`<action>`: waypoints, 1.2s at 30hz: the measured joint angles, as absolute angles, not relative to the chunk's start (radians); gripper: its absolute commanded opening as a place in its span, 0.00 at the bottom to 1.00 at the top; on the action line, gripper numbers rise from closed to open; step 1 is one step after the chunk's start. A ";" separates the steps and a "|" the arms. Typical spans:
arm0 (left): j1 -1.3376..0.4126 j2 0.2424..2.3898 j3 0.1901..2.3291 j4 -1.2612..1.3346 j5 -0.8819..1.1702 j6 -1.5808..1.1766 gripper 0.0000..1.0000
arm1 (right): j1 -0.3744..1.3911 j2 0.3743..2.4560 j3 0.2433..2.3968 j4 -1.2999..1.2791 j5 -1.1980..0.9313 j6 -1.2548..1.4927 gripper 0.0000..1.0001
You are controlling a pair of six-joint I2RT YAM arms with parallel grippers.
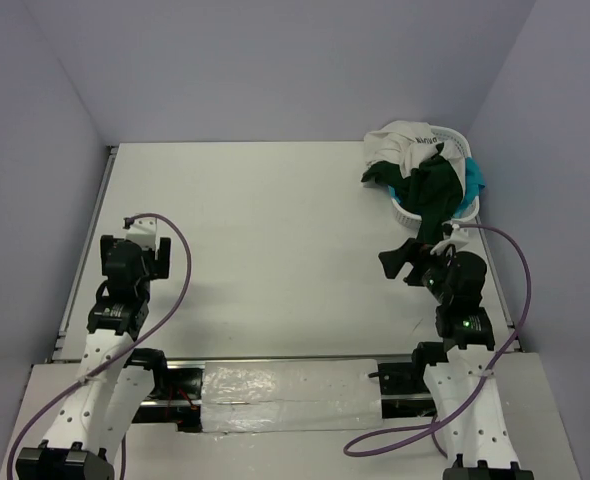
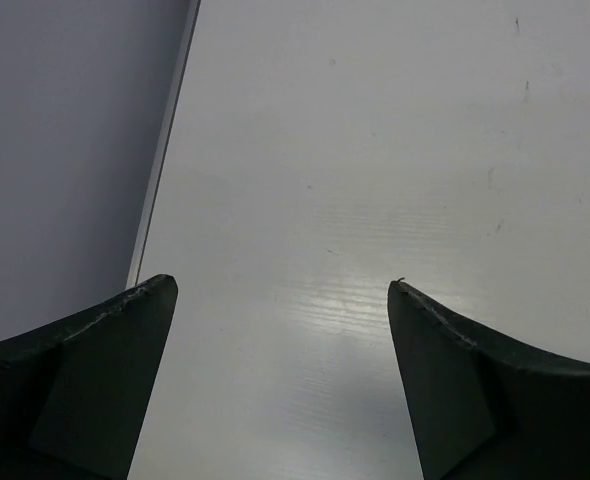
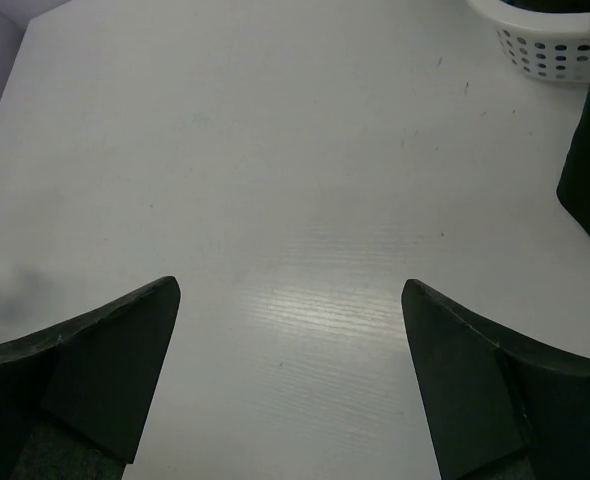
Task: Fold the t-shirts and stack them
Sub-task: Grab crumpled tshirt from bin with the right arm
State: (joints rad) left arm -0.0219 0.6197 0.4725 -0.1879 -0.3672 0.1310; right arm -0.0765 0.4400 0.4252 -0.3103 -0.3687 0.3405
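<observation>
Inside the white plastic basket with holes [image 1: 406, 213], the soft cloth t-shirts [image 1: 427, 178] lie tangled, and the black right gripper [image 3: 290, 290] near it and black left gripper [image 2: 283, 288] far from it hold their jaws wide apart and empty, so one tug might drag every shirt out or tip it.

The left arm [image 1: 105, 390] and right arm [image 1: 475, 400] share white perforated links, black joints and purple cable [image 1: 182, 270]. 2 green lights [image 1: 466, 323] dot the right. Left claw [image 2: 281, 283] and right claw [image 3: 290, 284]: dark wedge fingers [image 2: 95, 380].
</observation>
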 measured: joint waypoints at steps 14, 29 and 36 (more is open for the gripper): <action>-0.021 0.887 0.820 -0.307 0.007 0.388 0.93 | -0.150 1.323 1.351 -0.450 -0.167 0.305 0.98; -0.023 1.058 0.890 -0.297 0.026 0.363 0.93 | -0.165 2.119 1.871 -0.636 -0.008 0.295 0.38; -0.023 1.106 0.890 -0.276 0.022 0.360 0.94 | -0.133 2.095 1.956 -0.680 0.166 0.264 0.00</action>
State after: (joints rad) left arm -0.0231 1.1061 0.8902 -0.2760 0.0219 0.3599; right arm -0.1326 2.0949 1.9556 -0.6800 0.1661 0.2642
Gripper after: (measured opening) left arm 0.935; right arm 0.082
